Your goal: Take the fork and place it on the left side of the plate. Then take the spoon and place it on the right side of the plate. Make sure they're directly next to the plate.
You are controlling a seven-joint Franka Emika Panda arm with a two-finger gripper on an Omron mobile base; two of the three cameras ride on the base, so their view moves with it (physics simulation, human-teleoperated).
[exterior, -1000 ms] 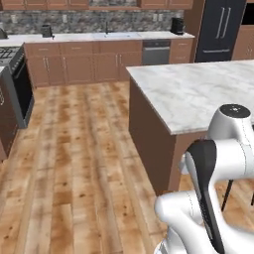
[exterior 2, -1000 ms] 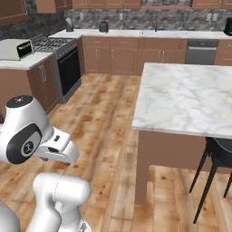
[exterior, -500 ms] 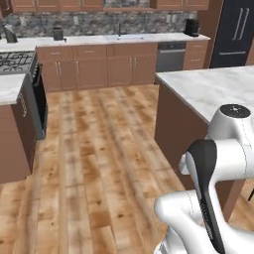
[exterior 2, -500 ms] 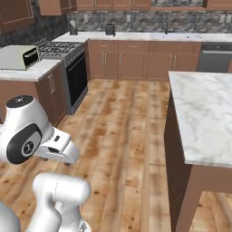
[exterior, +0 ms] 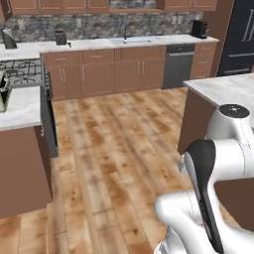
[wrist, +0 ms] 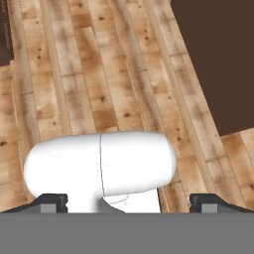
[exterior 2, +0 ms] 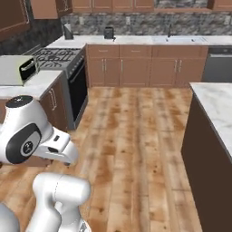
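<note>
Kitchen, plank wood floor [exterior: 114, 149]. Marble-topped island [exterior 2: 217, 108] at right; stove [exterior 2: 59, 56], toaster [exterior 2: 28, 69] on left counter; sink [exterior: 131, 40], dishwasher [exterior: 177, 64] along back wall (stone backsplash). No legible writing. Gripper [wrist: 128, 201] over bare floor, fingers [wrist: 52, 201] spread wide, nothing between. Fork, spoon, plate: whereabouts cannot be told.

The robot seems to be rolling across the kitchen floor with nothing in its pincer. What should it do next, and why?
Probably keep driving until a counter with cutlery comes into view. The open pincer hangs over bare wooden floor, holding nothing. The island top, as far as visible, looks bare, so there is nothing to reach for yet.
</note>
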